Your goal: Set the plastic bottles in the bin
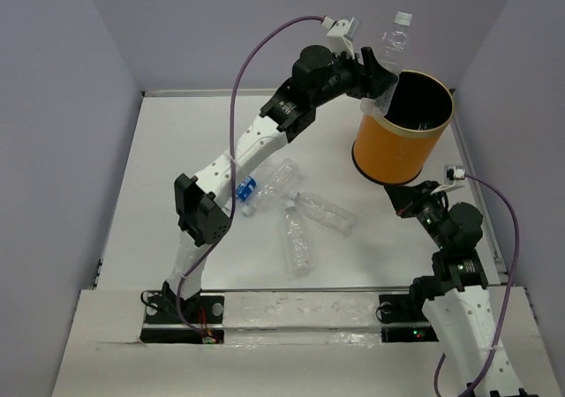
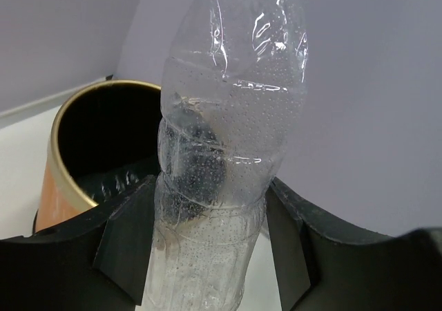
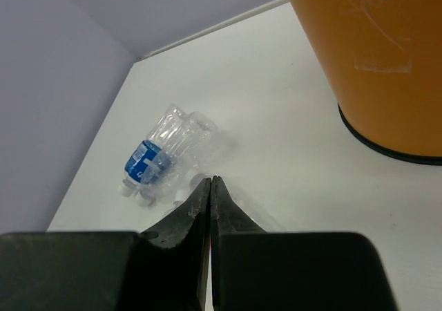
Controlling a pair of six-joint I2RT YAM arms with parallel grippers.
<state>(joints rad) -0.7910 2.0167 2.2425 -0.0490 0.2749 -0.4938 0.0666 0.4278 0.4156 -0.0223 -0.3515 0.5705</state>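
Left gripper point(image 2: 207, 245): fingers point(image 2: 128, 238) clamped on the lower body of a clear crinkled plastic bottle point(image 2: 231, 117). Long axis near upright, white cap point(image 1: 403, 16) uppermost, over the left rim of the tall orange cylindrical bin point(image 1: 393, 154) by the worktop's point(image 1: 159, 194) far right corner.
Right gripper point(image 3: 210, 186): jaws pressed together, empty, beside the bin's base.
Blue-labelled bottle point(image 3: 147, 160) and three clear bottles point(image 1: 300, 243): flat, mid-worktop.

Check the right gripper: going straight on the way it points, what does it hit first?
Can't be told. Fingers shut, its tips overlap a clear bottle in the wrist view, with the blue-label bottle further off, but depth is unclear, so it may meet a bottle or the table, or pass over them all to something beyond.
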